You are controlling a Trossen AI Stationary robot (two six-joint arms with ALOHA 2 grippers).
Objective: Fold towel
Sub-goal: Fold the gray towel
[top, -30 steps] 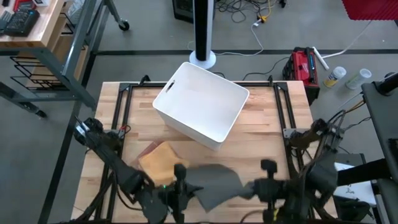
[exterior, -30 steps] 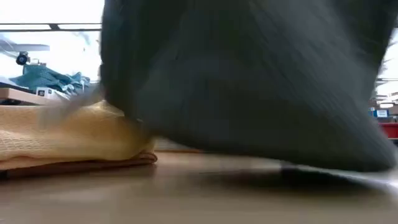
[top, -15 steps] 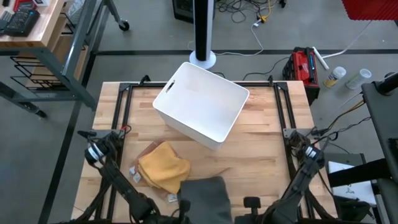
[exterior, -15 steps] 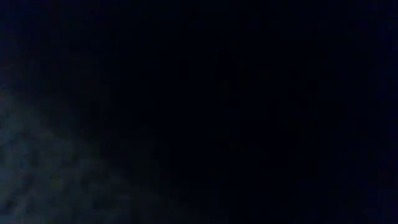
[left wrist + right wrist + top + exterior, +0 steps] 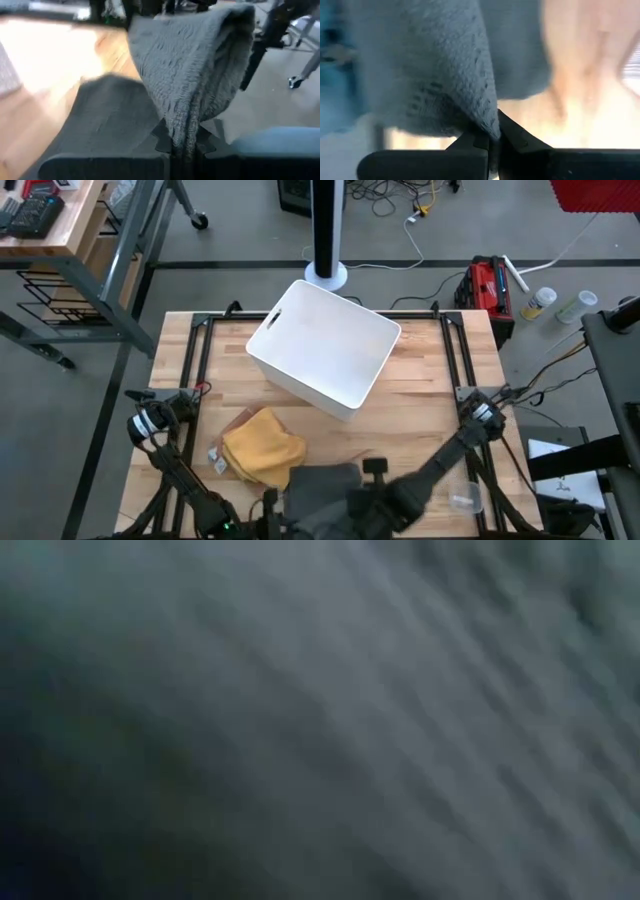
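The wooden table (image 5: 420, 415) is seen from above, with a black frame along its left and right sides. A white bin (image 5: 325, 347) is set at an angle on the far middle of the table top. The grey towel (image 5: 322, 490) is found at the near edge of the table, just left of centre, bunched and lifted by both arms; in the low view the picture is filled entirely by its ribbed grey cloth (image 5: 380, 710). A yellow cloth (image 5: 262, 448) is lain crumpled just to the left of and slightly beyond the grey towel, near to it, with a brown one partly visible beneath it.

The left gripper (image 5: 177, 145) is placed at the near edge, left of the towel, and its jaws are seen pinched tight on a fold of the grey towel, which hangs up and over from between them. The right gripper (image 5: 492, 142) is reached in from the right side to the near middle of the table; its jaws are likewise closed narrowly upon an edge of the grey towel. A small clear cup (image 5: 465, 500) is noted near the right near corner.
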